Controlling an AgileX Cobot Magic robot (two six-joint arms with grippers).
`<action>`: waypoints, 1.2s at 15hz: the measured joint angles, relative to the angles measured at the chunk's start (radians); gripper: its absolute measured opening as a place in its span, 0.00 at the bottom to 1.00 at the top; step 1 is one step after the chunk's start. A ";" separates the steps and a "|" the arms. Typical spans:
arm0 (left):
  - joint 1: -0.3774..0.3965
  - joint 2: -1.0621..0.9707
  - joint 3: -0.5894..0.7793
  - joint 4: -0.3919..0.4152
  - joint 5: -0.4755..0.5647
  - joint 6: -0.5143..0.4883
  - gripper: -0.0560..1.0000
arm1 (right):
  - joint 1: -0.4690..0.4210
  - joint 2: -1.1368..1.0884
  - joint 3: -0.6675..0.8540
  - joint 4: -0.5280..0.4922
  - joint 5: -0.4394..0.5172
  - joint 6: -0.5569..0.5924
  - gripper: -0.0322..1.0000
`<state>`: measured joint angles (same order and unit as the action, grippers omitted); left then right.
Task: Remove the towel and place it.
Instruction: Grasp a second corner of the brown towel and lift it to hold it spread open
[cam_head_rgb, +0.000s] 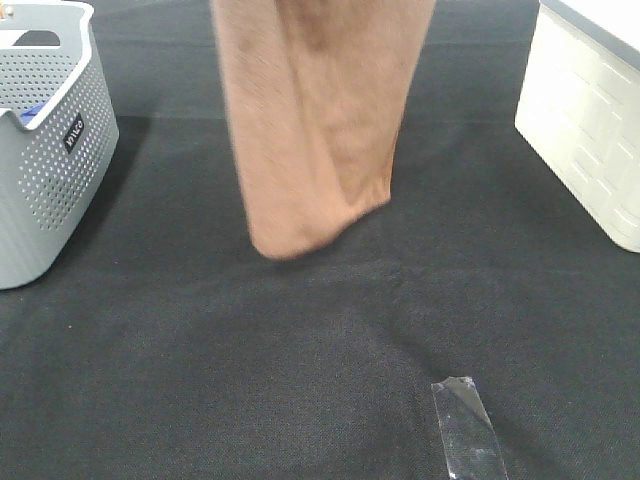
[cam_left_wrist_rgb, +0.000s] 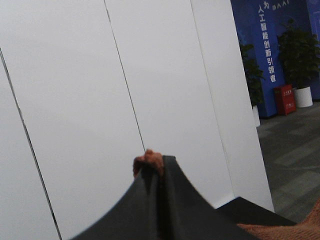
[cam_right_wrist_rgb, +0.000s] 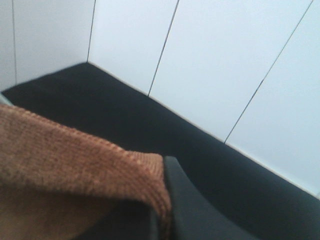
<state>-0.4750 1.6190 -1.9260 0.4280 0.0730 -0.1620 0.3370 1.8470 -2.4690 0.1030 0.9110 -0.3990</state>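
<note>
The brown plush towel (cam_head_rgb: 310, 120) hangs from above the top edge of the exterior high view down the middle, its folded lower end just above the black table cloth (cam_head_rgb: 300, 360). Neither gripper can be seen in that view. In the left wrist view my left gripper (cam_left_wrist_rgb: 155, 172) is shut on a small bunch of the towel (cam_left_wrist_rgb: 149, 159), raised and facing a white wall. In the right wrist view my right gripper (cam_right_wrist_rgb: 162, 200) is shut on the towel's hemmed edge (cam_right_wrist_rgb: 75, 160).
A grey perforated basket (cam_head_rgb: 45, 140) stands at the left edge of the table. A white bin (cam_head_rgb: 585, 120) stands at the right. A strip of clear tape (cam_head_rgb: 468, 430) lies on the cloth at the front right.
</note>
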 joint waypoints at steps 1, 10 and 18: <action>0.024 0.011 0.000 -0.006 -0.034 0.000 0.05 | 0.000 0.013 -0.001 0.000 -0.059 0.000 0.04; 0.167 0.342 -0.299 -0.024 -0.203 -0.001 0.05 | 0.000 0.212 -0.002 0.041 -0.592 0.000 0.04; 0.179 0.604 -0.599 -0.024 -0.218 0.004 0.05 | -0.004 0.305 -0.002 0.062 -0.752 0.000 0.04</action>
<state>-0.2960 2.2230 -2.5250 0.4040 -0.1450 -0.1580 0.3330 2.1520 -2.4710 0.1650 0.1590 -0.3990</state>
